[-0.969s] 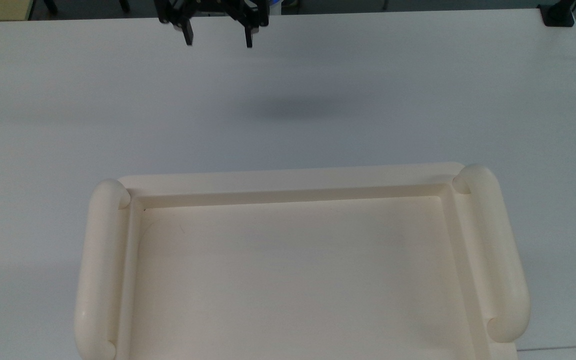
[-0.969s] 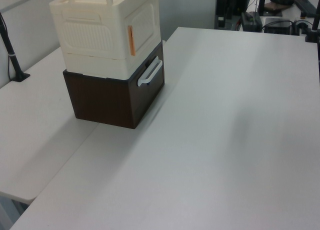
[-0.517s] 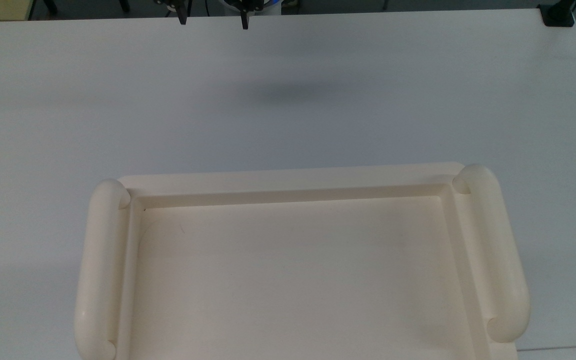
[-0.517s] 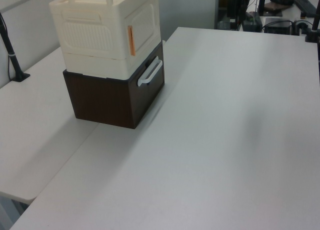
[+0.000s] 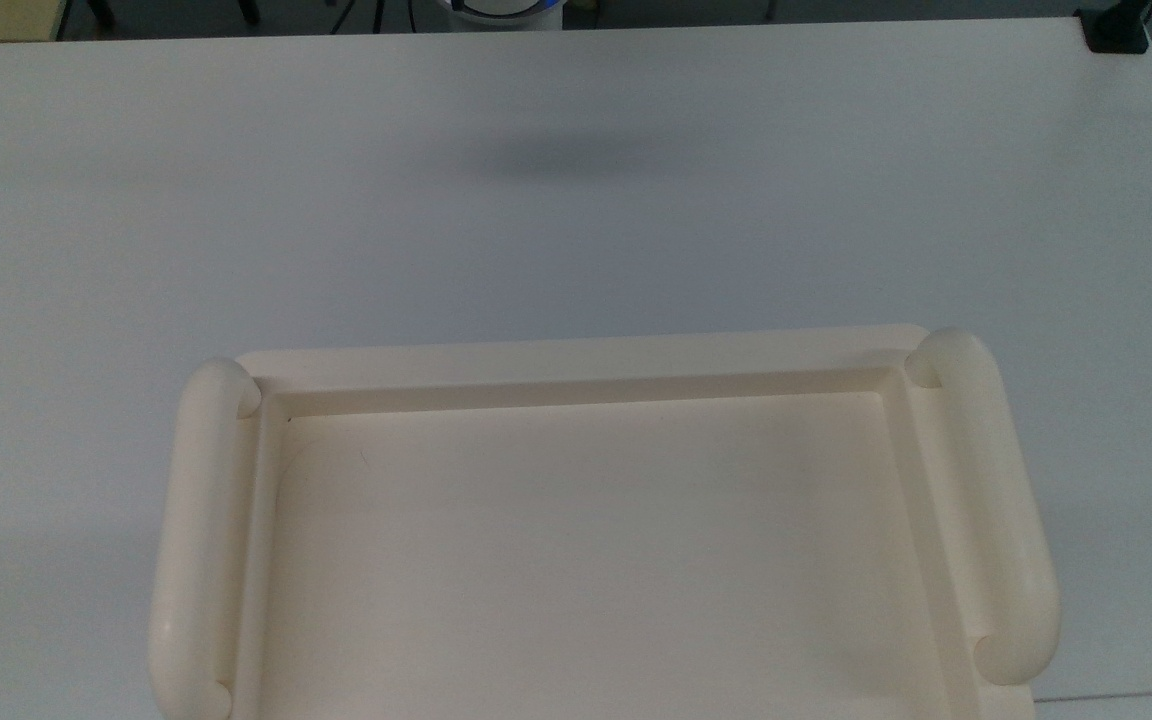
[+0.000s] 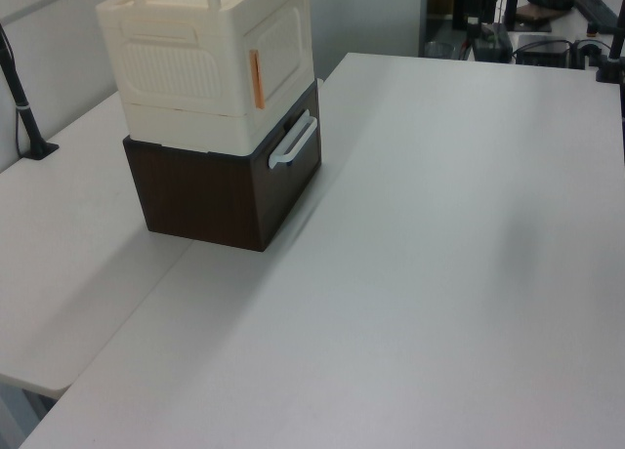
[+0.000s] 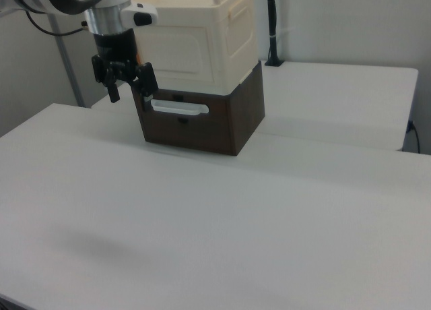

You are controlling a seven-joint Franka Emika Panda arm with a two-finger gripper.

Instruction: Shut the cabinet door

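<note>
Right view first: the one cabinet door (image 7: 185,50) is a cream panel lying flush in the front of the single cream cabinet (image 7: 236,34). It sits just behind the pincer (image 7: 128,89) and reaches off to the right view's right of it. My pincer hangs off the table with its two black fingers spread wide and nothing between them.

In the left view the door (image 6: 283,41) has one orange strip (image 6: 256,78) along its near edge. I can't read any writing on it.

Below the pincer's level, under the cabinet, there is one dark brown drawer box (image 7: 239,114). Its single white handle (image 7: 179,108) is just to the right view's right of the fingertips.

The top view shows the cabinet's tray-like top (image 5: 586,550) with two thick rails (image 5: 198,540) along its sides. One soft shadow (image 5: 576,160) lies on the white table (image 5: 136,200).

A second ago both fingertips hung over the table's far edge in the top view. They have since pulled back past the frame's upper border. The door and cabinet sit as before.
</note>
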